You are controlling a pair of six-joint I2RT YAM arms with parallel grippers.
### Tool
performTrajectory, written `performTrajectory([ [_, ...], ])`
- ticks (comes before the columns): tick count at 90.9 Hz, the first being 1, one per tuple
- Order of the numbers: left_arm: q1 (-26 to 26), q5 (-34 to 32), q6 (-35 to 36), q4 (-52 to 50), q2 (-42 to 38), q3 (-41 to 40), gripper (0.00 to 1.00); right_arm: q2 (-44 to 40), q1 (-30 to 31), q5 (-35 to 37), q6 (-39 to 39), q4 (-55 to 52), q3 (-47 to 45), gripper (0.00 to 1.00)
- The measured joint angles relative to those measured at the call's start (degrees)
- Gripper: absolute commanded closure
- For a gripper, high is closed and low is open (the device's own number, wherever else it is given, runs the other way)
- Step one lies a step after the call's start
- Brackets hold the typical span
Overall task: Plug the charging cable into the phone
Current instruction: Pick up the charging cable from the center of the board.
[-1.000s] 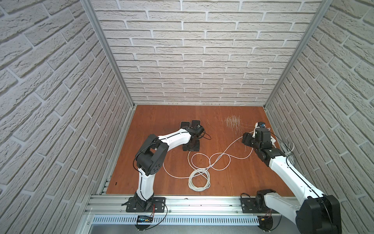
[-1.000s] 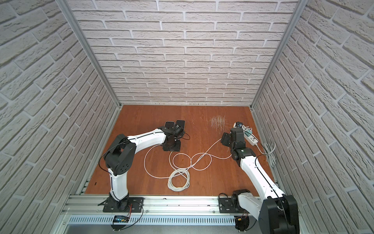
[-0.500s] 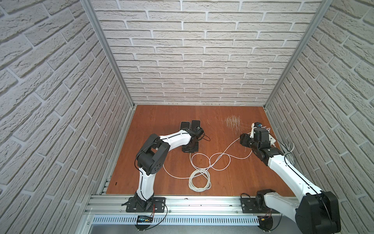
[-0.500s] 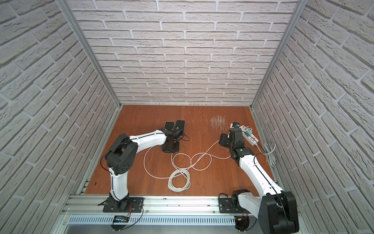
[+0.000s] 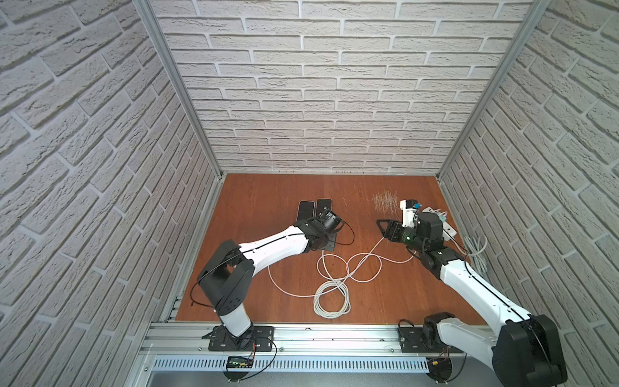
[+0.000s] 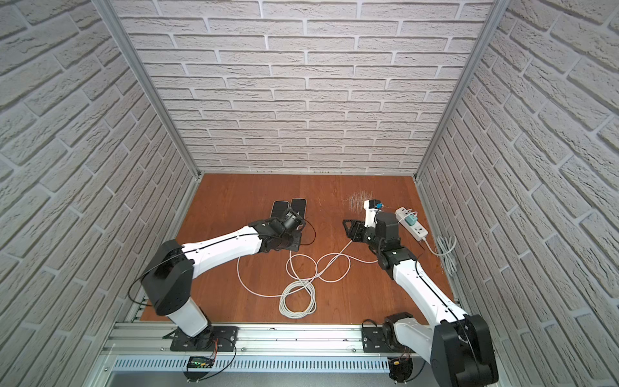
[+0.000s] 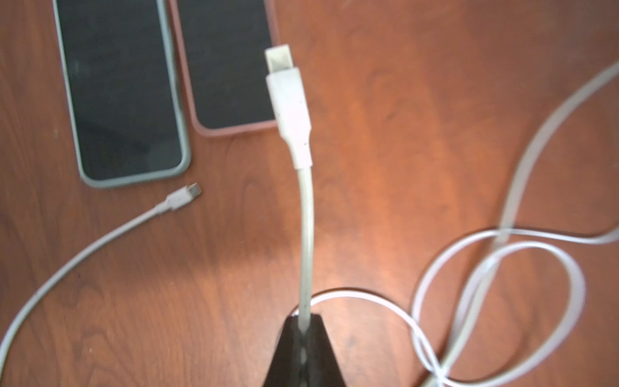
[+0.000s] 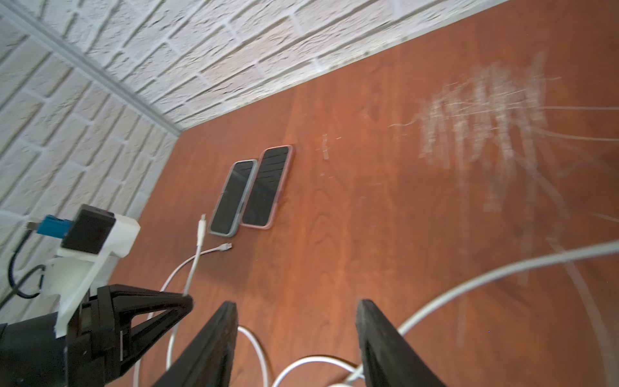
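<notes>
Two phones lie side by side at the back of the table: a grey-cased phone (image 7: 117, 90) (image 5: 305, 210) and a pink-cased phone (image 7: 227, 67) (image 5: 324, 205). My left gripper (image 7: 303, 317) (image 5: 327, 244) is shut on the white charging cable (image 7: 306, 234) a short way behind its plug (image 7: 289, 100). The plug sticks up out of the jaws, its metal tip near the pink-cased phone's lower corner. A second, smaller cable end (image 7: 182, 197) lies loose on the wood by the grey-cased phone. My right gripper (image 8: 294, 321) (image 5: 382, 225) is open above the table with nothing between its fingers.
The rest of the white cable lies in loops and a coil (image 5: 331, 298) (image 6: 297, 298) mid-table. A white power strip (image 6: 413, 226) with a teal charger sits by the right wall. A scratched patch (image 5: 385, 201) marks the wood at the back right.
My left gripper has shut on the cable behind its plug. The right gripper has narrowed a little and swung left, away from the power strip.
</notes>
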Motion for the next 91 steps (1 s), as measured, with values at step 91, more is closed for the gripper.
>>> performTrajectory([
  [91, -2.78, -0.33, 9.09, 25.92, -7.82, -16.22, 1.0, 24.37, 13.03, -13.68, 11.17, 34.42, 1.4, 0.55],
])
